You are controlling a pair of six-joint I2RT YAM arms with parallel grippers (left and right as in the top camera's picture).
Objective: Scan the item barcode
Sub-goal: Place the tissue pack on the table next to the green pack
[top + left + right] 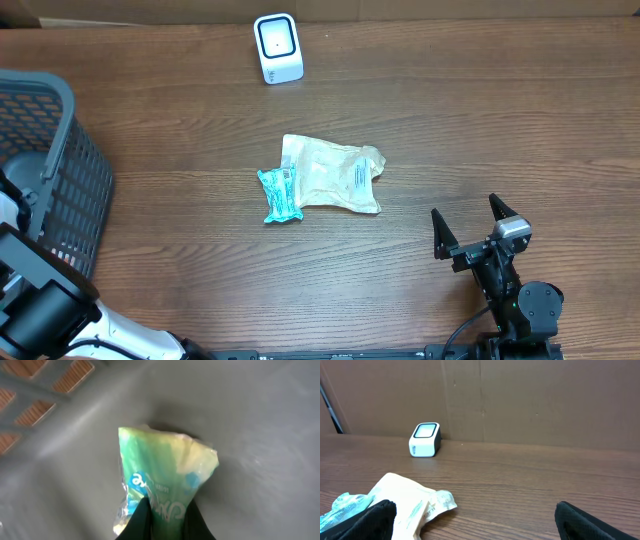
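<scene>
In the left wrist view my left gripper point(169, 521) is shut on the near end of a green packet point(165, 470), the item, which is held above the grey floor of the basket point(260, 425). Its black fingers point(142, 521) pinch the wrapper from both sides. No barcode shows on it. The white scanner point(278, 47) stands at the table's far edge, also seen from the right wrist as the scanner point(425, 439). My right gripper point(466, 211) rests open at the front right, right of the packets, with nothing between its fingers point(592, 522).
The grey mesh basket point(60, 165) stands at the left edge, with my left arm point(40, 305) reaching into it. A beige packet point(335, 172) and a teal packet point(280, 193) lie mid-table. Brown cardboard backs the table.
</scene>
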